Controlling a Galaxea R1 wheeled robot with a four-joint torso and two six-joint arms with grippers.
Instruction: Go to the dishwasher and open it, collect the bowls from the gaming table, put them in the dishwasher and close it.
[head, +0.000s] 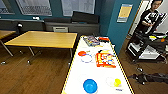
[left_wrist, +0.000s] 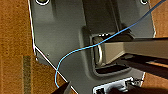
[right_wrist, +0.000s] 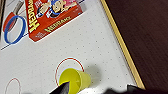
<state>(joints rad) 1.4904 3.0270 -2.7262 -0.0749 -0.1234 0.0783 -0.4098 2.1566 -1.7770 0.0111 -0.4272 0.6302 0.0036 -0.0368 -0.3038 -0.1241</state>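
Observation:
The gaming table (head: 75, 75) stretches away from me, with a glossy white top and a yellow rim. Near its close end stand a bright blue bowl (head: 90, 85) and, to its right, a small yellow cup (head: 117, 82). In the right wrist view the yellow cup (right_wrist: 75, 79) appears tilted over a red circle printed on the top. A dark part of my right gripper (right_wrist: 62, 89) overlaps the cup's rim; whether it grips the cup I cannot tell. The left wrist view looks down at the robot's own grey plate and a thin blue cable (left_wrist: 75, 51) over wooden floor. The dishwasher is out of view.
A red game box (head: 105, 60) lies mid-table, with a blue ring (head: 86, 58) and an orange paddle (head: 81, 53) beside it. A yellow-topped table (head: 42, 38) stands to the left. A teal pillar (head: 120, 27) rises on the right, where a person with a control rig (head: 150, 20) stands.

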